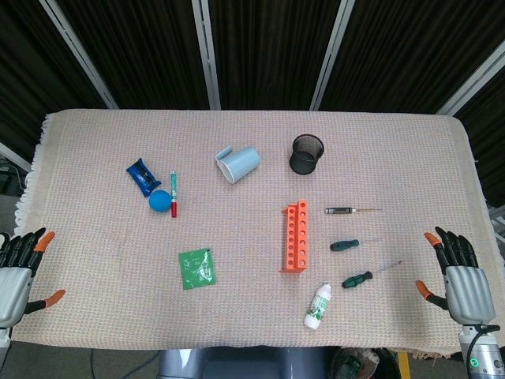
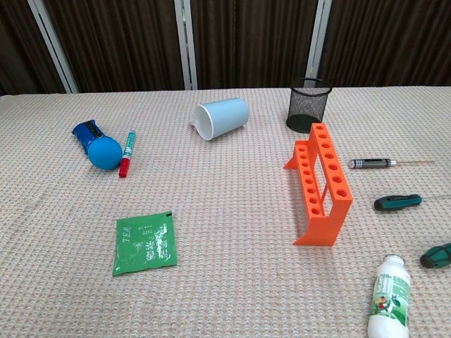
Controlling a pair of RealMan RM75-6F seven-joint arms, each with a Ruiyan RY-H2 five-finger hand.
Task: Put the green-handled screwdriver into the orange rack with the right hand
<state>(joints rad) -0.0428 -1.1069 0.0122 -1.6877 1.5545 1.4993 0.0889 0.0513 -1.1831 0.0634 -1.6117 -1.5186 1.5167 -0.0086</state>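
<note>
Right hand (image 1: 456, 272) hovered open and empty at the counter (image 1: 95, 158) edge. Two green screwdrivers (image 1: 357, 279) (image 1: 344, 245) lay flat between it and the rack (image 1: 294, 235), apart from both.

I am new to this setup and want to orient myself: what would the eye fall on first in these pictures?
The bright orange rack stands near the middle of the table, its holes empty. Just right of it lie two green-handled screwdrivers, and a white bottle lies near the front edge. Both hands, the left hand and the right hand, hover open at the table's front corners.
</note>
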